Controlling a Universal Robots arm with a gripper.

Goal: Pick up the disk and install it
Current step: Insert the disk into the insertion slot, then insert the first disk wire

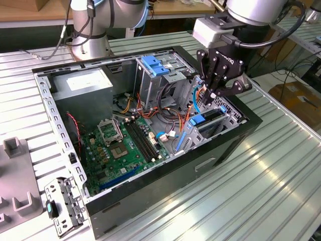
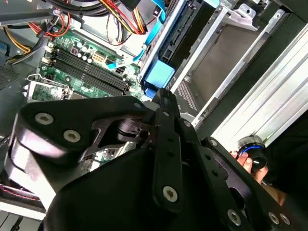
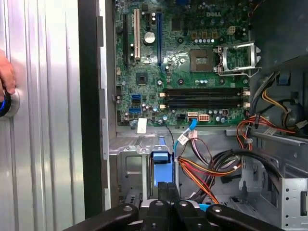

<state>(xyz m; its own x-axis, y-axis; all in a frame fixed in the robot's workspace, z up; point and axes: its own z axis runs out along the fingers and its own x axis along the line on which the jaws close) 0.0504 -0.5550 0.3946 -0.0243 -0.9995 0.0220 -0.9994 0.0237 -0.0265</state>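
I have the tool clenched, fingers together with nothing between them, just above the disk. The disk stands on edge, blue rail up, in the bay at the computer case corner toward the exterior view's right of the tabletop.

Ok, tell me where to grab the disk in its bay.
Probably the upturned blue-railed edge of the disk, pinched across its thin width, with the hand coming straight down: it stands on edge in the metal bay, whose walls cover its flat faces.
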